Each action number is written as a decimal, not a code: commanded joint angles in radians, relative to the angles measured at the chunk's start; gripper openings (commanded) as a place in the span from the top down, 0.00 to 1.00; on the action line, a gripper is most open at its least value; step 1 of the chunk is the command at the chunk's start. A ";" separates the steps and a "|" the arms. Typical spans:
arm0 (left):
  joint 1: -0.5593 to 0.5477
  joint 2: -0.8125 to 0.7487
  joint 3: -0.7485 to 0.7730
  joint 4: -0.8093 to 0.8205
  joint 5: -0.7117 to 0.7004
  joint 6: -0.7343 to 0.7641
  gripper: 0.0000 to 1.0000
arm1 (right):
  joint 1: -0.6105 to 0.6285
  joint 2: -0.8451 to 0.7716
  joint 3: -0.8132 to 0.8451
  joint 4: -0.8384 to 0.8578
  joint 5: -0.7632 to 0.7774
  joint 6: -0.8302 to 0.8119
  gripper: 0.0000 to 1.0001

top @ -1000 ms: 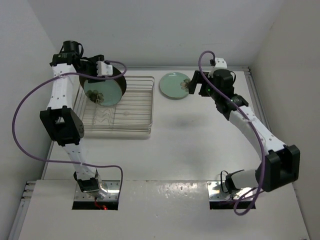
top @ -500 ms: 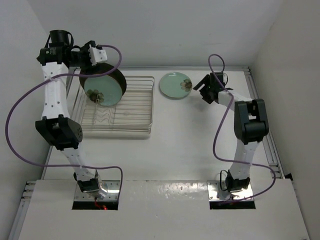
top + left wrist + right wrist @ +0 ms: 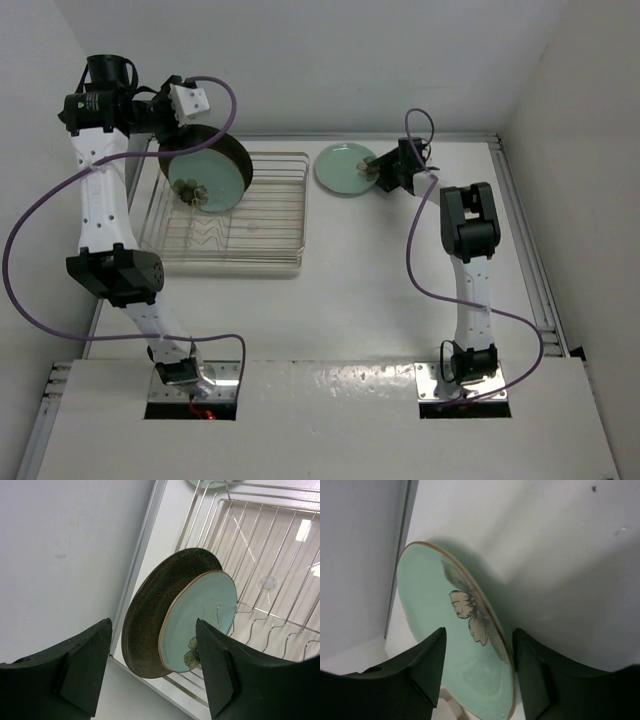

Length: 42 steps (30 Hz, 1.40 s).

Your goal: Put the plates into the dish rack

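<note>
A silver wire dish rack [image 3: 270, 225] holds a glossy dark brown plate [image 3: 236, 158] and a mint-green plate [image 3: 205, 182] on edge. The right hand [image 3: 377, 169] is at the rim of a second mint-green plate [image 3: 338, 168].

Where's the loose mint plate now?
Top view: the plate lies on the table just right of the rack, by its far corner, right edge inside the right gripper.

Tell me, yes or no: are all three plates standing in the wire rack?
No: one pale mint-green round plate is on the white table, right of the silver wire dish rack.
</note>
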 commanded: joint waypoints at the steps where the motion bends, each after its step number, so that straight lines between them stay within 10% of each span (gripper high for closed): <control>1: 0.011 -0.018 0.054 -0.015 0.041 -0.042 0.27 | 0.013 0.080 0.004 -0.134 0.037 0.109 0.46; 7: 0.011 -0.009 0.076 -0.015 0.050 -0.042 0.27 | 0.013 0.106 0.047 -0.151 0.032 0.056 1.00; 22: -0.122 -0.006 -0.041 0.002 0.063 0.004 0.27 | 0.022 -0.544 -0.465 0.282 -0.072 -0.732 1.00; 42: -0.614 0.173 -0.126 0.184 0.260 -0.104 0.16 | 0.309 -1.222 -0.703 0.104 -0.202 -1.141 1.00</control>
